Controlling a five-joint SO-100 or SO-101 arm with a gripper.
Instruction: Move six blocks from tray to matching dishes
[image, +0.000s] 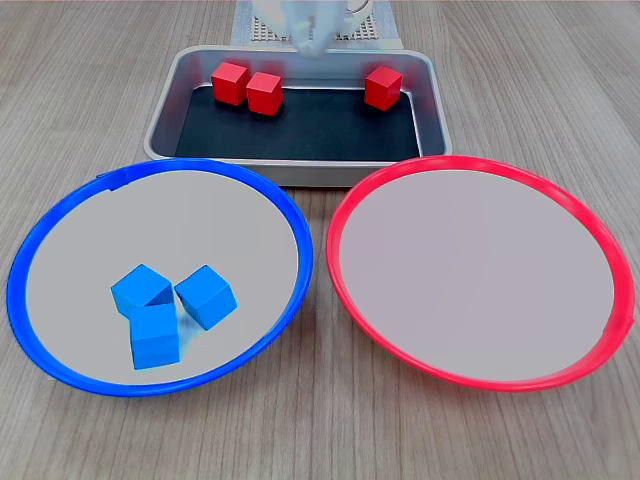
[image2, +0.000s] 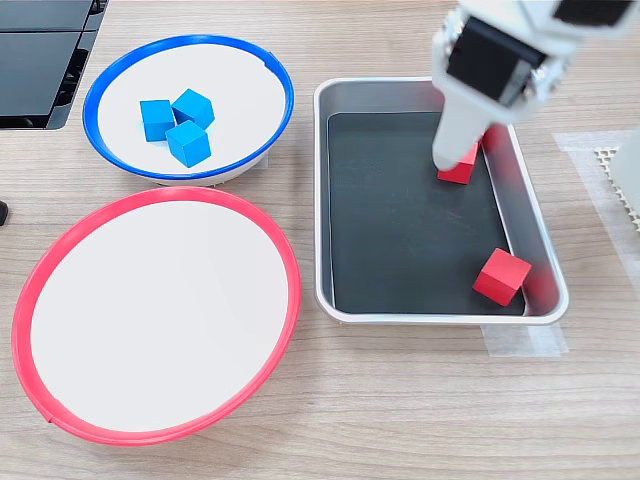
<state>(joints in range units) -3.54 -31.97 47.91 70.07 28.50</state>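
Three blue blocks (image: 165, 310) (image2: 178, 123) lie close together in the blue-rimmed dish (image: 28, 250) (image2: 92, 100). The red-rimmed dish (image: 600, 235) (image2: 290, 270) holds nothing. Three red blocks sit in the silver tray (image: 160, 130) (image2: 420, 318): two side by side (image: 247, 87) and one apart (image: 383, 87) (image2: 501, 276). In the second exterior view my white gripper (image2: 450, 158) hangs over the tray, partly covering the paired red blocks (image2: 462, 170). Only one finger shows, so its state is unclear. In the first exterior view only a blurred white part of the arm (image: 310, 28) shows behind the tray.
A strip of clear tape (image2: 520, 340) lies by the tray's edge. A dark object (image2: 40, 60) sits at the second exterior view's upper left, and a white mesh pad (image2: 625, 175) at its right edge. Bare wooden table surrounds the dishes.
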